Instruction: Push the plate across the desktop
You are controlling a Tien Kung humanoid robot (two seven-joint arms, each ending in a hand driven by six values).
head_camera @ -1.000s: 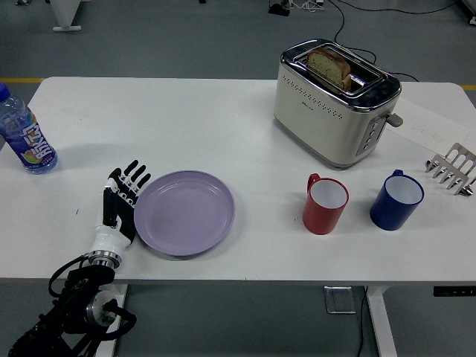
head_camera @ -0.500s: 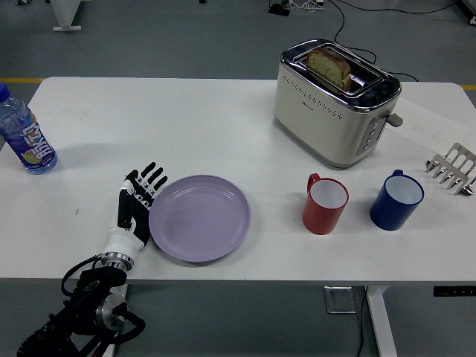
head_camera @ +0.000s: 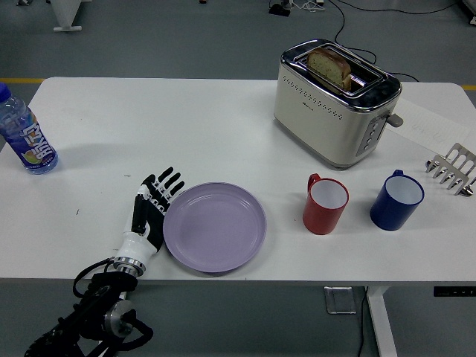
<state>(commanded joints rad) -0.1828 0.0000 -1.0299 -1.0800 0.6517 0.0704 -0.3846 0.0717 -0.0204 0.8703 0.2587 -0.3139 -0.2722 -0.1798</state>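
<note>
A round lilac plate (head_camera: pixel 216 226) lies flat on the white table (head_camera: pixel 186 126), near the front edge and left of centre. My left hand (head_camera: pixel 154 204) rests against the plate's left rim, fingers straight and spread, palm side toward the plate, holding nothing. Its black arm (head_camera: pixel 93 312) comes up from the lower left corner. The right arm is out of view.
A red mug (head_camera: pixel 325 204) stands just right of the plate, a blue mug (head_camera: pixel 396 200) beyond it. A cream toaster (head_camera: pixel 335 103) with bread in it sits at the back. A water bottle (head_camera: pixel 24 134) stands at the far left, a metal rack (head_camera: pixel 452 169) at the right edge.
My left hand has slid to the right along the front of the table, and the plate has moved right with it, closer to the red mug.
</note>
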